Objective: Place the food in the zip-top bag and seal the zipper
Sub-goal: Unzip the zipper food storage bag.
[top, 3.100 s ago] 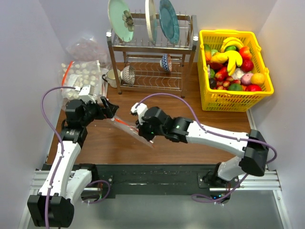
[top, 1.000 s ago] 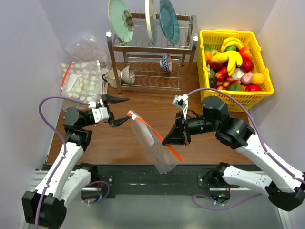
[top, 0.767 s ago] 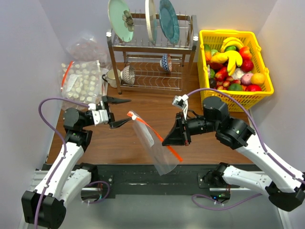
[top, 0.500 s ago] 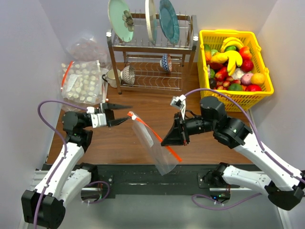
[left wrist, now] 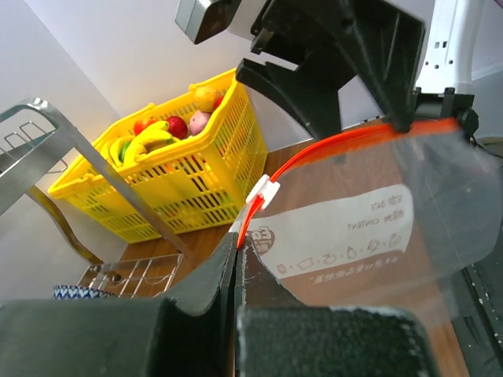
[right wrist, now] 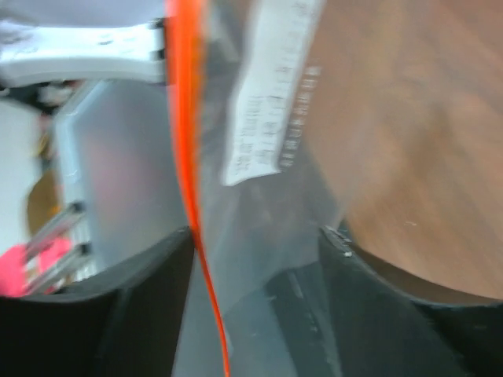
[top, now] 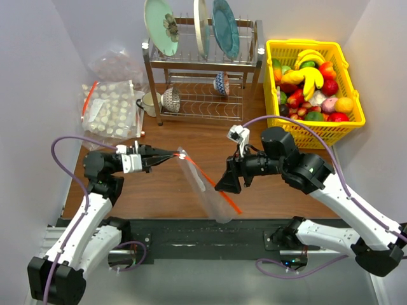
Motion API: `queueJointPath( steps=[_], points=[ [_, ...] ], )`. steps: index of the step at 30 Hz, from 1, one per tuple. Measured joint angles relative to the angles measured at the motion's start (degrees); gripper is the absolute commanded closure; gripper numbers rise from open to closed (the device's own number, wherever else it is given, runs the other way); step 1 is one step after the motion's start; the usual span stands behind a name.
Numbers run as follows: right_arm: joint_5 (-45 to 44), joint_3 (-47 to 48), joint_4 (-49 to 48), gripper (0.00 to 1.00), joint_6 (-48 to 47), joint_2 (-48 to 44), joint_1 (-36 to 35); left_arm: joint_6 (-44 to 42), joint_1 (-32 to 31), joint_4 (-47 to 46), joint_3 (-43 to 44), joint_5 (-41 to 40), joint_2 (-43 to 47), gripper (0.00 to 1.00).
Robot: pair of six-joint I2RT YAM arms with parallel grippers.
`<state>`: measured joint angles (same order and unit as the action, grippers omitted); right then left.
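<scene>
Zip-top bag [top: 206, 197] hung in the air above the table [top: 152, 190], a little toward 6 o'clock of its middle, stretched between your two arms and with nothing in it. Your left jaws were clenched on the bag's corner at its 10 o'clock end, right beside the white slider [left wrist: 263, 191]. Your right jaws stood apart at the 4 o'clock end, with the film and the zipper [top: 202, 175] running through the gap. I could not tell whether that end rested on one finger. All the food [top: 308, 82] lay in the yellow basket [top: 304, 137] at 2 o'clock, well apart from the bag.

By my reading you were at the first step: presenting the bag and getting its mouth open, with no fruit loaded. The next move called for your right jaws to take one lip and draw it away from the other. Otherwise the bag had to go down on the table, so that arm could reach the basket. Thin film sags and slips, so the left hold needed to be firm.

Only the top view showed how the arms stood to each other. The left wrist view showed the clenched grip, the slider at that end, and the label [left wrist: 346, 232] reading in reverse. The right wrist view was blurred. It gave just the gap between the fingers [right wrist: 102, 314], with the red strip close against one.
</scene>
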<state>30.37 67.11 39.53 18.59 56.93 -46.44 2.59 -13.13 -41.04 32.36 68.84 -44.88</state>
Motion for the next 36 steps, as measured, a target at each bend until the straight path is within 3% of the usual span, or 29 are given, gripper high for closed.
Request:
queueJointPath(
  steps=[4,9,17,24,36],
  points=[
    [-8.13,1.57,1.62,0.36,-4.04,1.66,0.00,2.69,-0.44,0.00,0.00,-0.22,-1.20,1.00],
    [-11.37,1.68,-2.84,0.39,-6.91,3.85,0.02,6.03,-0.96,1.14,0.07,-0.59,-4.33,1.00],
    [-11.26,7.56,-10.56,0.44,-11.50,8.83,-0.33,9.53,-1.66,3.85,1.70,-3.04,-5.11,1.00],
    [-10.10,13.11,-14.45,0.48,-15.67,15.87,-1.25,13.05,-1.68,12.55,11.41,-4.15,-12.33,1.00],
    [-8.81,15.80,-15.19,0.48,-22.73,18.05,-1.29,15.43,-1.70,17.66,11.96,-3.87,-13.25,1.00]
  ],
)
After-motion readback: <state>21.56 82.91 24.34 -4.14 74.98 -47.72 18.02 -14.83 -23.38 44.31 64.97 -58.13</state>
